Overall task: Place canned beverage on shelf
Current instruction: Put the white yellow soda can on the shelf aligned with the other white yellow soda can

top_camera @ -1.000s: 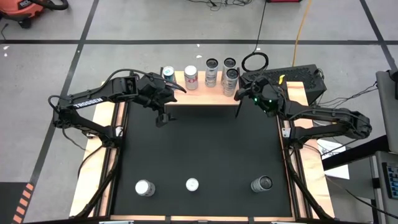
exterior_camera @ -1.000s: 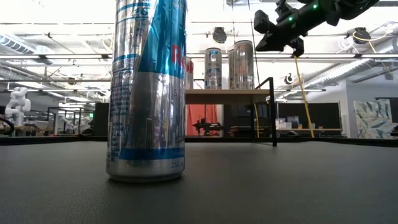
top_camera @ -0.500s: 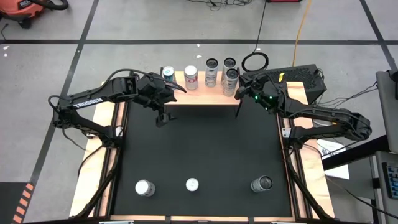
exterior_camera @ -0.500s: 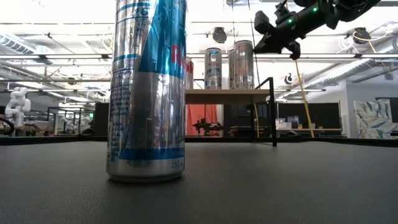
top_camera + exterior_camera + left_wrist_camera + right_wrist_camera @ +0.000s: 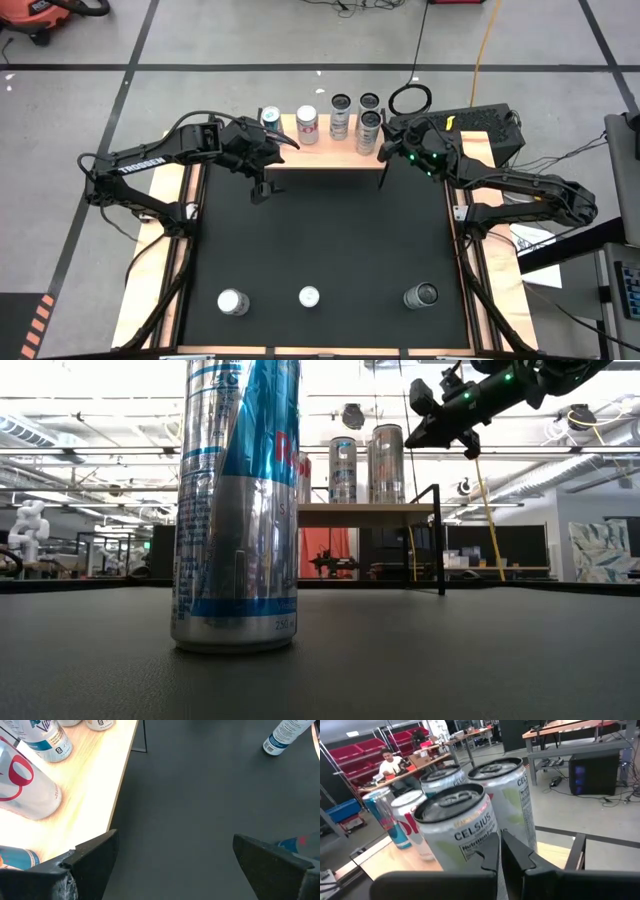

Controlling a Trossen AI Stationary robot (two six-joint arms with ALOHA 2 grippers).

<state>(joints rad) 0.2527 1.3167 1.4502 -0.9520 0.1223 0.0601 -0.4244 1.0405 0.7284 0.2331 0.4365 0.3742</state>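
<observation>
The shelf (image 5: 325,150), pale wood on thin black legs, stands at the table's far middle with several cans on top. My right gripper (image 5: 385,150) is shut and held level at the shelf's right end. It points at the upper side of the nearest silver can (image 5: 465,830), also in the high view (image 5: 370,128). My left gripper (image 5: 175,865) is open and holds nothing. It hangs over the shelf's left front edge (image 5: 115,805) and tilts down at the black mat. Three more cans stand along the near edge: left (image 5: 233,302), middle (image 5: 309,297) and right (image 5: 421,296). My right gripper's shut fingertips (image 5: 492,847) stand level against the label side of the nearest silver can, which is upright on the shelf. I cannot tell whether they touch it.
The middle near can (image 5: 238,510) fills the left of the low view. Behind the front silver can on the shelf are two more cans (image 5: 340,115) (image 5: 369,102), and to the left a red-white can (image 5: 307,124) and a blue can (image 5: 270,118). The black mat (image 5: 320,240) lies between shelf and near cans.
My right gripper, still shut, has swung a little toward the cans at the shelf's right end and has sunk slightly in the low view.
</observation>
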